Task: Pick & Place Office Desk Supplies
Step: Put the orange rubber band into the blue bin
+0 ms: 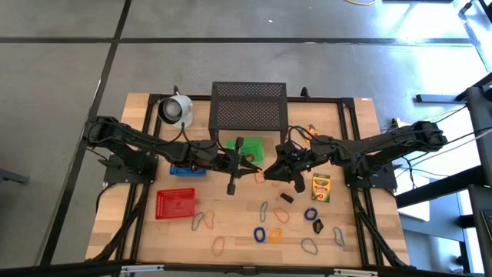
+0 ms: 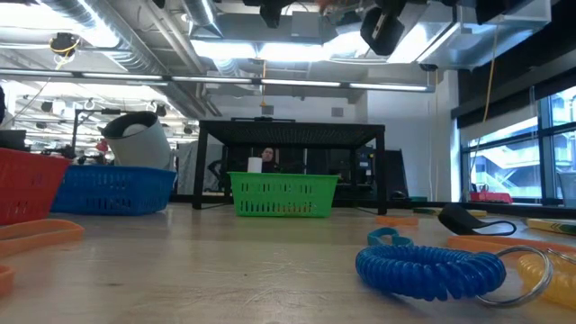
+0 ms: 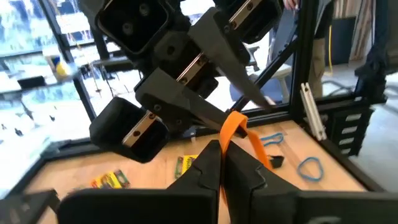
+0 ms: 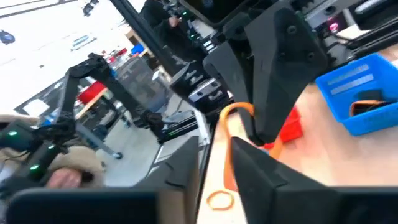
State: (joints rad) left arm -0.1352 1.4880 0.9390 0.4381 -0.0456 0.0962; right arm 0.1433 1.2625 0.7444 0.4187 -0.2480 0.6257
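Note:
Above the middle of the table, in front of the green basket, my two grippers meet tip to tip. An orange rubber band hangs between them, and my left gripper is shut on it. My right gripper faces it from the table's right with its fingers apart, the band running through the gap. More coloured bands, a black clip and a yellow crayon box lie flat on the wooden top. My left gripper pinches one strand of the orange band between its two fingers, coming level from the table's left. The rest of the loop arches out past the fingertips and hangs slack, clear of the table. My right gripper: whether its parted fingers touch the band, I cannot tell.
A black mesh stand and a white cup sit at the far edge. A blue basket and a red basket stand on the left. A blue coil lies near the front edge.

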